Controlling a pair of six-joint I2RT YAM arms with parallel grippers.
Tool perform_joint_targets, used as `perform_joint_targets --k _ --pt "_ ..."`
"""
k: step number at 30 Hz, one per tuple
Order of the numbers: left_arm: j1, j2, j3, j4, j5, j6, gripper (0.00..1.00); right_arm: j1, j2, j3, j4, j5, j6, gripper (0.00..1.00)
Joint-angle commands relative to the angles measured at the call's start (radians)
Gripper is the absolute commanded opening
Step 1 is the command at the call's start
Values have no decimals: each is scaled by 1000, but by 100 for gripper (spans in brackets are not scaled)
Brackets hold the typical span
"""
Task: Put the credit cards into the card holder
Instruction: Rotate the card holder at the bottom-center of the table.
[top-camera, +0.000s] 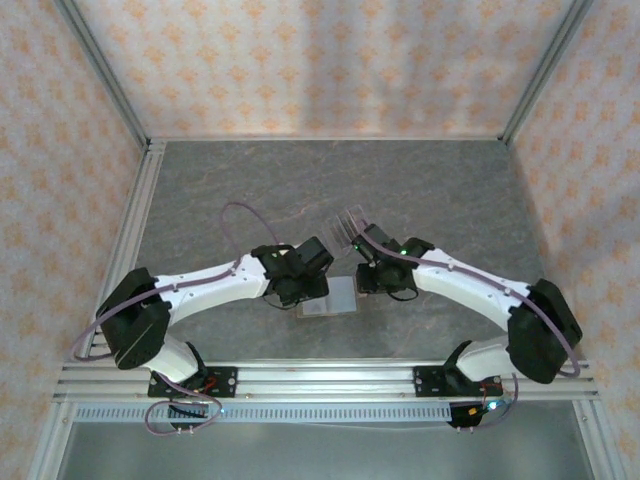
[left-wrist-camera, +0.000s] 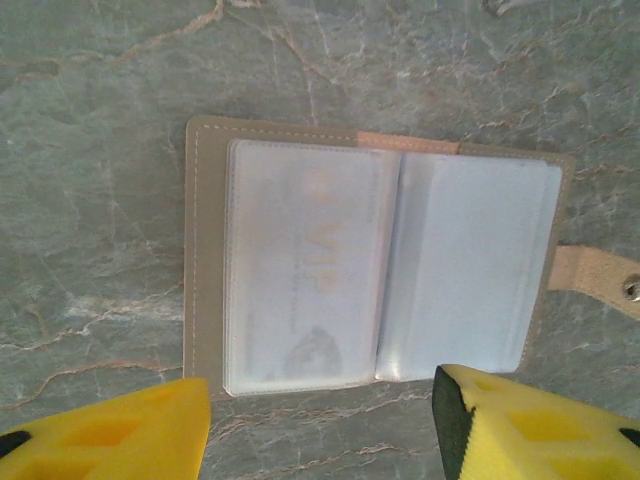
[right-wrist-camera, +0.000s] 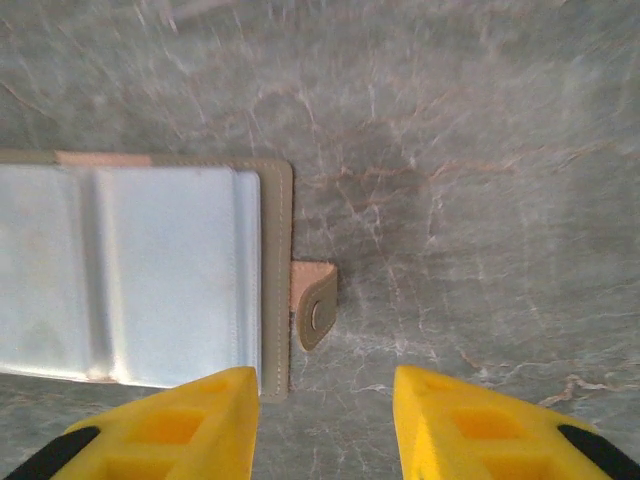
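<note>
The card holder (left-wrist-camera: 205, 250) lies opened flat on the stone table, its tan cover framing two frosted plastic sleeves. Through the left sleeve (left-wrist-camera: 305, 270) a credit card with faint "VIP" lettering shows. The snap tab (right-wrist-camera: 315, 305) sticks out from the holder's right edge (right-wrist-camera: 275, 270). My left gripper (left-wrist-camera: 320, 400) is open just above the holder's near edge, with nothing between its yellow fingers. My right gripper (right-wrist-camera: 325, 390) is open too, its left finger (right-wrist-camera: 190, 420) over the holder's right near corner. From above, both grippers (top-camera: 300, 290) (top-camera: 372, 280) flank the card holder (top-camera: 335, 300).
A clear acrylic slotted stand (top-camera: 350, 225) sits just behind the right gripper. Patterned walls enclose the table (top-camera: 330, 180) on three sides, with a metal rail (top-camera: 320, 378) along the near edge. Bare stone surface stretches behind the arms.
</note>
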Motion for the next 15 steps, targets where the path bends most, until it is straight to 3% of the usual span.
perform_joint_targets --k 1,6,10,15 --pt "6 -37 -1 -36 -46 1 62 -37 -26 82 -68 28 -38 35" --pt "53 -26 -13 -14 42 128 61 -78 -8 209 -87 -9 -98 19" --pt "103 -46 -50 5 103 211 60 -80 92 340 -125 -19 -132 13" --pt "151 -73 -109 50 152 262 59 -80 216 447 -162 -50 -149 13"
